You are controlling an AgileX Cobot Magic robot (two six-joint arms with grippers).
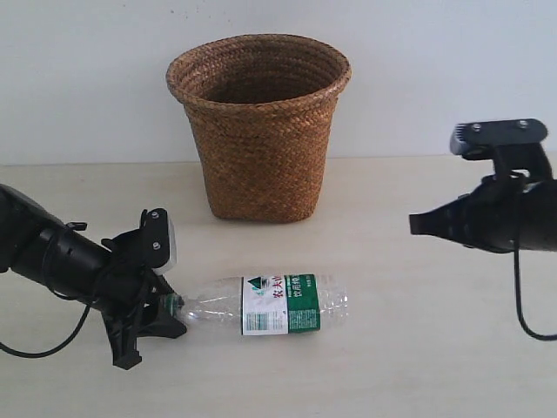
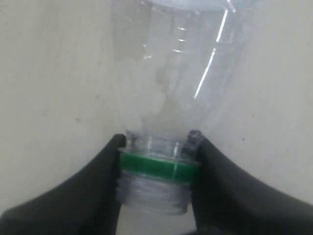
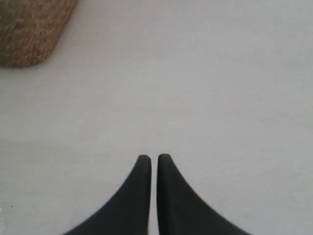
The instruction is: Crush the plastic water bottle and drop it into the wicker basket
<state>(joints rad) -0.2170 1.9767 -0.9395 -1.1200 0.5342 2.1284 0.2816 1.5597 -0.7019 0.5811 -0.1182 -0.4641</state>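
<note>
The plastic water bottle (image 1: 278,305) lies on its side on the table in front of the wicker basket (image 1: 258,131), uncrushed, with its green-and-white label facing up. Its neck points to the left. My left gripper (image 1: 170,306) is shut on that neck. In the left wrist view the black fingers (image 2: 110,161) clamp the green ring and the bare threads of the bottle (image 2: 181,73), with the left gripper (image 2: 157,138) right at the neck. No cap shows on the threads. My right gripper (image 1: 416,224) hovers at the right, shut and empty, well away from the bottle; its tips (image 3: 154,157) almost touch.
The pale table (image 1: 418,348) runs back to a white wall. The basket stands upright at the back middle; its base corner (image 3: 29,29) shows in the right wrist view. A black cable (image 1: 522,296) hangs below the right arm.
</note>
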